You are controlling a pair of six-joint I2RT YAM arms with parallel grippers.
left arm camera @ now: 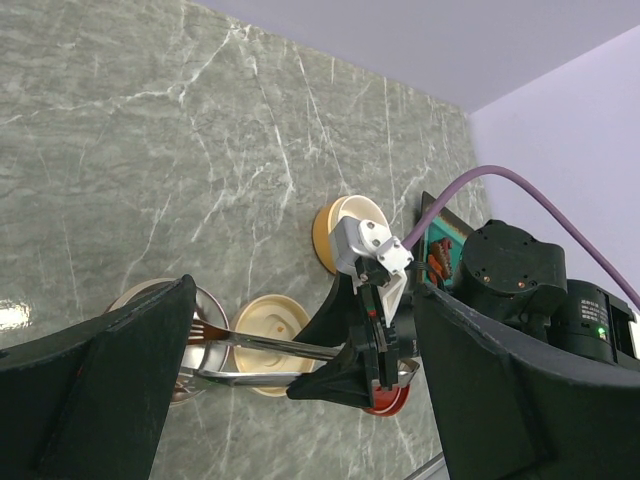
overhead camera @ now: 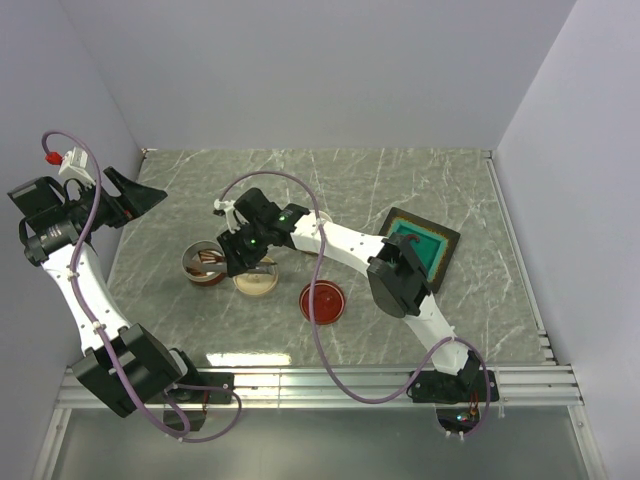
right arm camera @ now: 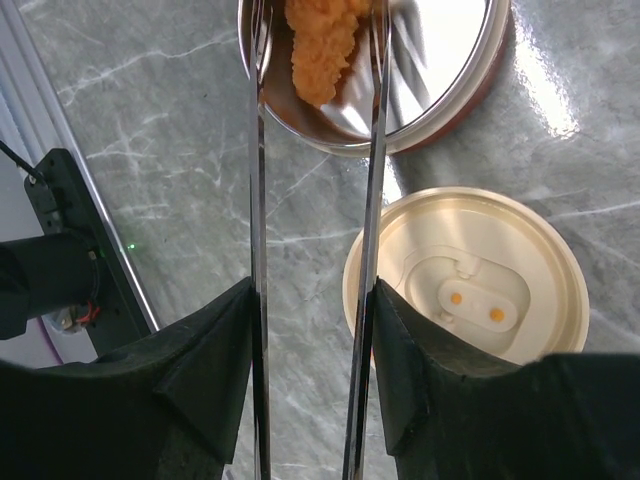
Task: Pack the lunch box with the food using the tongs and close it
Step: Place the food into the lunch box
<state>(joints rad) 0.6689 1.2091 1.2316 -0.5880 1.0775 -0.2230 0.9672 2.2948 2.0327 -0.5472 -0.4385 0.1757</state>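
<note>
I am working left of centre on the counter (overhead camera: 420, 185), which is walled on three sides, with bare marble lying open beyond and to the right. My right gripper (right arm camera: 312, 300) is pinching the tongs (right arm camera: 258, 200), their tips flanking an orange piece of food (right arm camera: 322, 40) inside the steel container (right arm camera: 470, 95) beside a cream lid (right arm camera: 470, 290). My left gripper (overhead camera: 130, 198) is hanging wide open and empty near the left wall. Only its wrist view is plainly showing an orange-rimmed container (left arm camera: 345, 228).
</note>
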